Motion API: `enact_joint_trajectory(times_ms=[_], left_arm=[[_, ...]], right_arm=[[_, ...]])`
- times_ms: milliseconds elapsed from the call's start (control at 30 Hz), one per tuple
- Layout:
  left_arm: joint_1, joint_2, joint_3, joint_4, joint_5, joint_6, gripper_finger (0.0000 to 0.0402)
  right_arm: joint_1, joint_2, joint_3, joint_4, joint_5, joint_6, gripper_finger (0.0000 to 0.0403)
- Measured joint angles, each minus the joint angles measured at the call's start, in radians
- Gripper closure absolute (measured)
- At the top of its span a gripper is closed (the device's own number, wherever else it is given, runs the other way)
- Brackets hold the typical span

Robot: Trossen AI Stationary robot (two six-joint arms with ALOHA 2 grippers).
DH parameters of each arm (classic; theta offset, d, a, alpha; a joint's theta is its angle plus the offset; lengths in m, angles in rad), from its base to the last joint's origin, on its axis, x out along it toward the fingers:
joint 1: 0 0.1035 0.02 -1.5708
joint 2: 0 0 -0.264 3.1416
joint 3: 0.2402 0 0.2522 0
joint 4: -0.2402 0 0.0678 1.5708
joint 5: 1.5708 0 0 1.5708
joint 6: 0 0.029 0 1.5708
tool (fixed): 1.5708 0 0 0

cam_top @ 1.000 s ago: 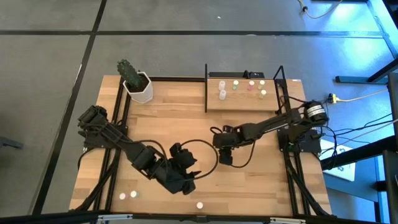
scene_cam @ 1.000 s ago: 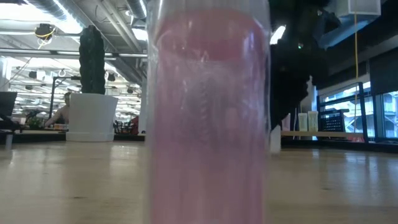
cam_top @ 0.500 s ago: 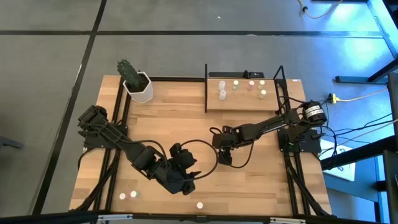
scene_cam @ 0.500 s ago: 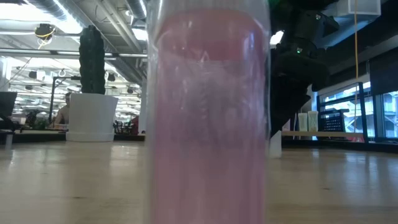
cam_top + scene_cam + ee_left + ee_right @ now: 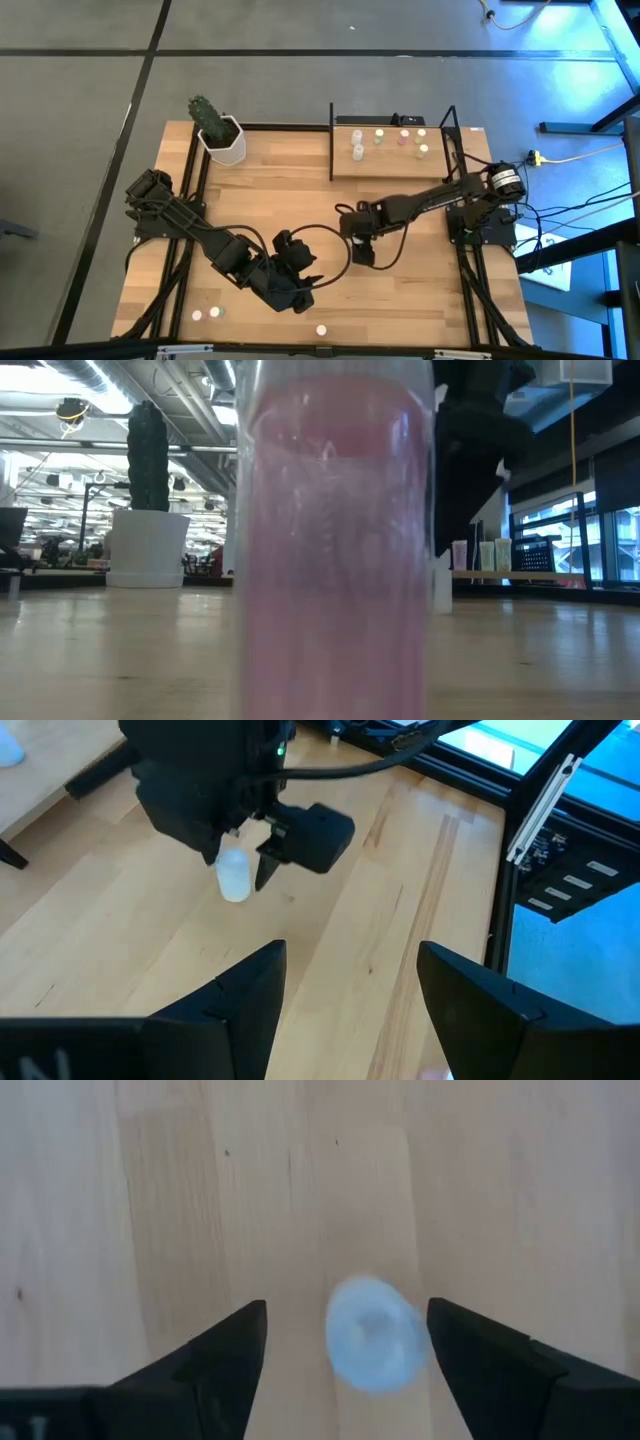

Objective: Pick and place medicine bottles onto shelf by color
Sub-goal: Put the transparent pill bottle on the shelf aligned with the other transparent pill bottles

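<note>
The right end effector [image 5: 345,1355], spread around 1 white bottle [image 5: 374,1332] near table centre, may tip it if it closes off-centre.

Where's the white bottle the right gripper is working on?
The white bottle stands on the tabletop mid-table, between the right gripper's open fingers, short of the shelf.

Shelf [image 5: 392,160] at the table's [image 5: 290,195] far right holds bottles [image 5: 357,152]; plant pot [image 5: 224,141] far left; three bottles [image 5: 213,313] along the near edge.

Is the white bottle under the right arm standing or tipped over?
Standing. The white bottle sits upright on the table between the right gripper's open jaws; from above its cap looks round.
</note>
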Motion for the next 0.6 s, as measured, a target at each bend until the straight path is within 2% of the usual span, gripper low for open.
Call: enact_joint_trajectory(times_ms=[233, 400, 600], left_arm=[[-0.011, 0.0, 0.0, 0.0, 0.0, -0.001, 0.0182], [-0.023, 0.0, 0.0, 0.0, 0.0, -0.002, 0.0182], [-0.023, 0.0, 0.0, 0.0, 0.0, -0.004, 0.0182]], right_arm=[[0.003, -0.002, 0.09, -0.213, 0.021, -0.001, 0.0126], [0.003, -0.002, 0.089, -0.224, -0.053, -0.002, 0.0126], [0.003, -0.002, 0.089, -0.217, -0.047, -0.007, 0.0127]])
